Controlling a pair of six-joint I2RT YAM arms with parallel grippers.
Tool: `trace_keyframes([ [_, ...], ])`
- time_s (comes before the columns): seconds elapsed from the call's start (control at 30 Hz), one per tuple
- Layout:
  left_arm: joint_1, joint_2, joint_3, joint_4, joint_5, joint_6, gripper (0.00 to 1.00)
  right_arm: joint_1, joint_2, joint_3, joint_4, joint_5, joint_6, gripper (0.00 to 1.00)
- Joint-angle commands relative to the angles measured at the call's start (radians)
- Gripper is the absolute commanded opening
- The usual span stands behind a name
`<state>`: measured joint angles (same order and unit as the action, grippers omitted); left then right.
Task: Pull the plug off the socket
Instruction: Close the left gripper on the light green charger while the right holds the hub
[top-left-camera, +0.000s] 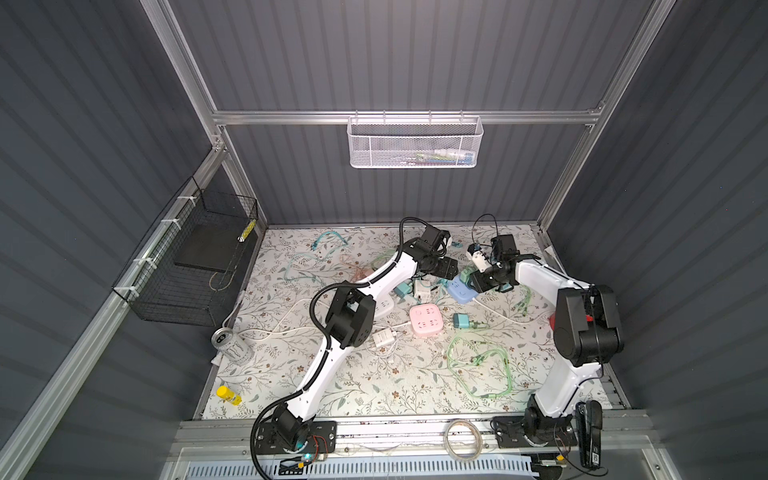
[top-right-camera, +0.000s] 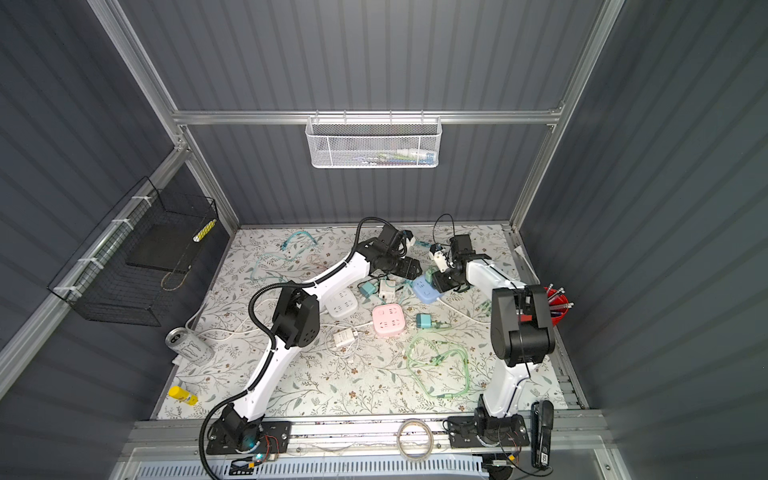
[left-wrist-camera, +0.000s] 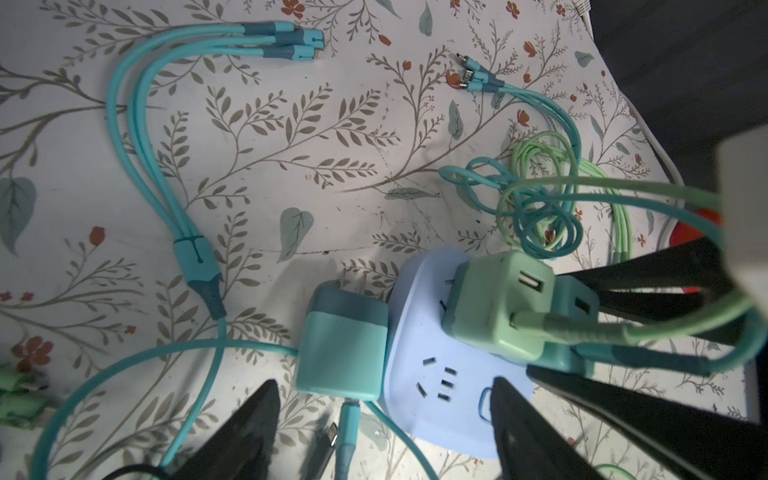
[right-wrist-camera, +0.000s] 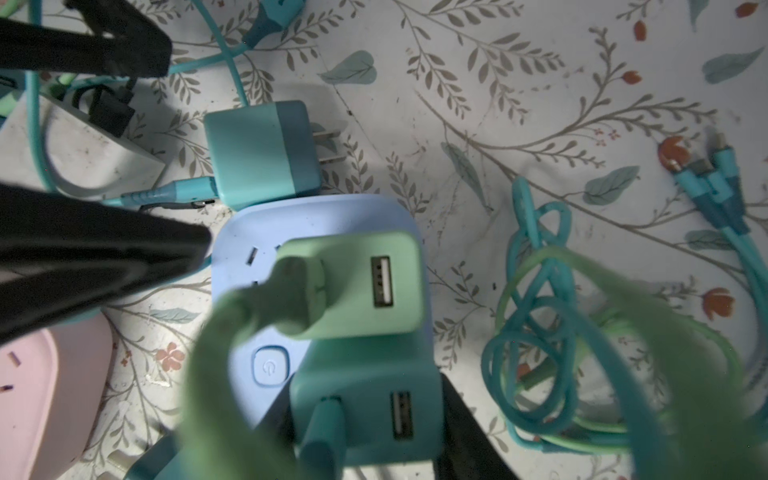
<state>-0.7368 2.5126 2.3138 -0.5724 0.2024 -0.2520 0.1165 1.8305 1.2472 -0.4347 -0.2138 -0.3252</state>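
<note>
Teal plug (right-wrist-camera: 365, 386), seated in the socket (right-wrist-camera: 237, 332), is clamped by the right gripper (right-wrist-camera: 370, 436), the left gripper (left-wrist-camera: 384, 386) is held wide, and a straight pull is called for next.

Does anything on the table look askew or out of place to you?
Not the green charger: it sits straight on the blue socket block, its prongs out of sight, so it seems fully plugged in. A drink can lies on its side at the left.

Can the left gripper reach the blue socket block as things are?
Probably yes: the left gripper hangs open above the blue socket block, whose near face is bare. The loose teal charger beside it lies between the fingers and could get pinched.
</note>
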Motion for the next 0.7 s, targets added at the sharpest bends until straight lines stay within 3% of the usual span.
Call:
trace_keyframes([
  [0.0, -0.016, 0.009, 0.020, -0.052, -0.004, 0.044, 0.79, 0.003, -0.028, -0.022, -0.009, 0.004, 0.012, 0.35],
  [0.67, -0.079, 0.094, 0.091, -0.155, -0.147, 0.129, 0.75, -0.001, -0.068, -0.036, 0.034, -0.018, 0.046, 0.29],
])
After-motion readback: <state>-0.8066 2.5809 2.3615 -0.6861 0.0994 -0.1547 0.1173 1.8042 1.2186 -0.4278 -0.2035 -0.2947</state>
